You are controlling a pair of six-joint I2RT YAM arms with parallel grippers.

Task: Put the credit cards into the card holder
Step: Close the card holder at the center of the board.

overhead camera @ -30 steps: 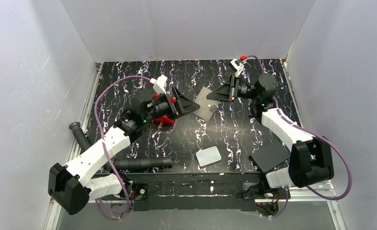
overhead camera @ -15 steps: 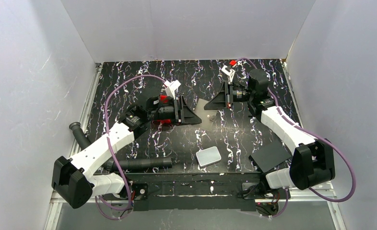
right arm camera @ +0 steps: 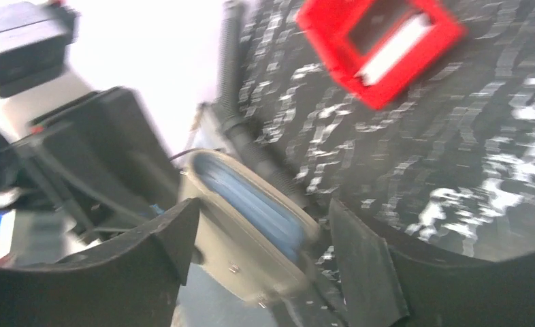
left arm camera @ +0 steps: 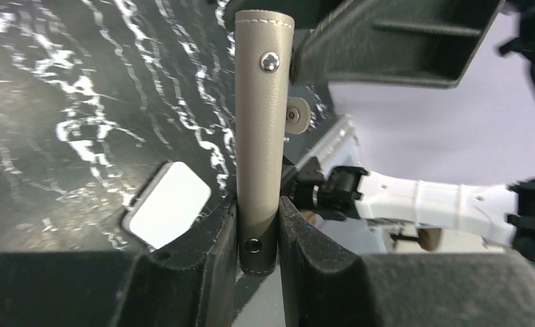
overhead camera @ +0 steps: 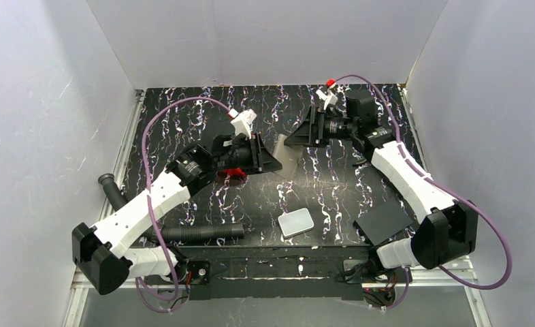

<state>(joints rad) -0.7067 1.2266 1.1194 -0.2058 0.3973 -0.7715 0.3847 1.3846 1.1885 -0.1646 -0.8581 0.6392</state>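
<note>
The grey-brown card holder (left arm camera: 259, 129) is seen edge-on in the left wrist view, and my left gripper (left arm camera: 258, 208) is shut on its lower end. From above, the card holder (overhead camera: 288, 146) hangs off the table between both grippers, with my left gripper (overhead camera: 273, 162) at its left. Blue shows in the open mouth of the card holder (right arm camera: 241, 255). My right gripper (right arm camera: 265, 231) stands open around that end, its fingers apart from it. From above, the right gripper (overhead camera: 294, 138) sits just beyond the holder.
A red tray (right arm camera: 380, 37) with a pale strip inside lies on the black marbled table; from above the red tray (overhead camera: 232, 174) is mostly under my left arm. A white rounded slab (overhead camera: 296, 223), a black cylinder (overhead camera: 203, 233) and a black sheet (overhead camera: 382, 221) lie near the front edge.
My left gripper has shut on the card holder, which was already up off the table. The right gripper has opened and let go of it, sinking a little.
</note>
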